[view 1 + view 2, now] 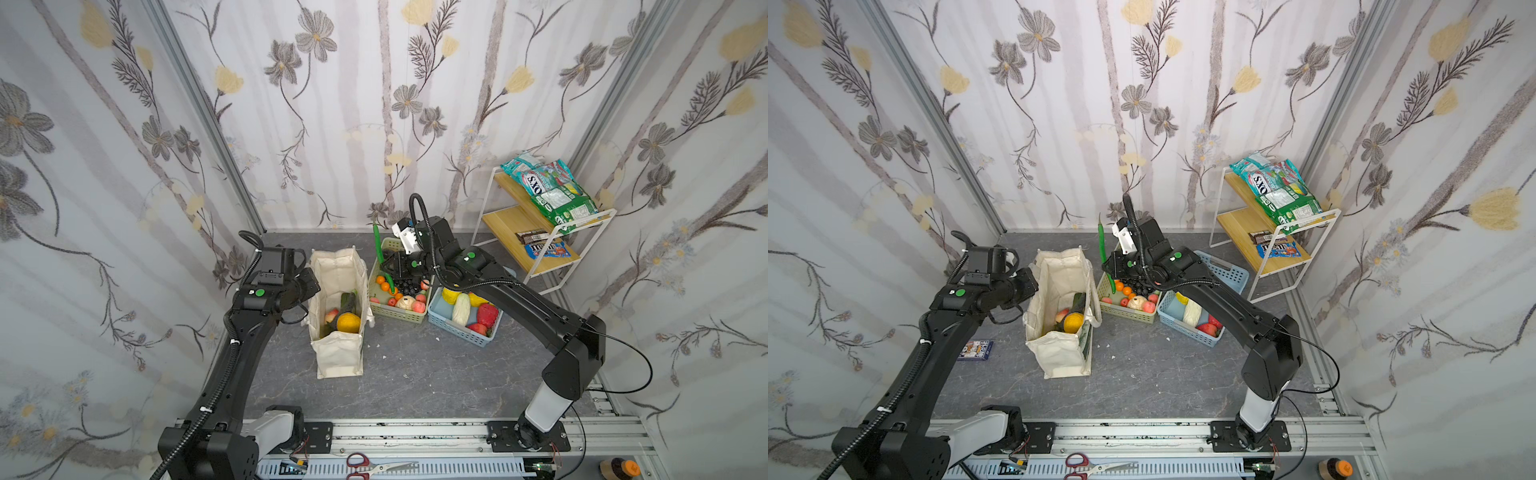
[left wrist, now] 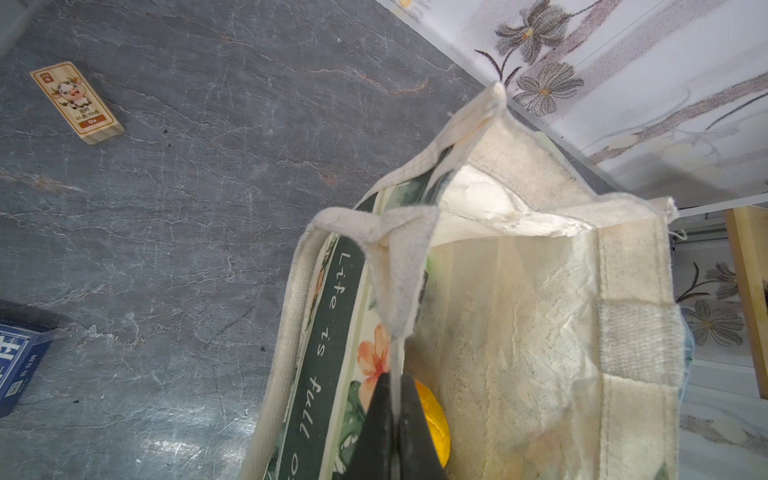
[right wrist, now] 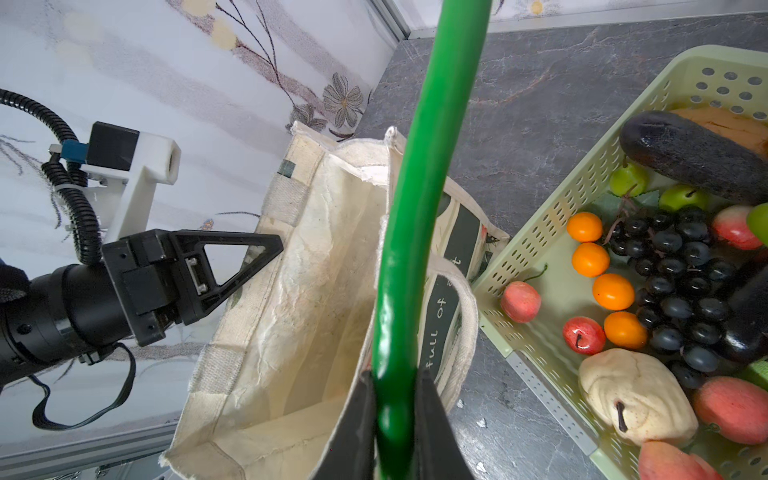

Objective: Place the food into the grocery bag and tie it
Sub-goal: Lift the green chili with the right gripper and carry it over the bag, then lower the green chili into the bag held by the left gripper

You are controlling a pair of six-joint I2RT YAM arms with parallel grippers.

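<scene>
One grocery bag (image 1: 337,357) stood left of centre in both top views, mouth open, with three food pieces (image 1: 348,322) visible inside. The left gripper (image 2: 395,384) pinched its cream rim. The right gripper (image 3: 394,386) clamped one long green vegetable (image 3: 419,199) at the left rim of the pale green basket (image 1: 399,319), beside the blue basket (image 1: 461,336). Bare floor (image 1: 415,374) lay at lower centre.

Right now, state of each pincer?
Left pincer: shut on the grocery bag, at its top edge.
Right pincer: shut on the long green vegetable.
</scene>
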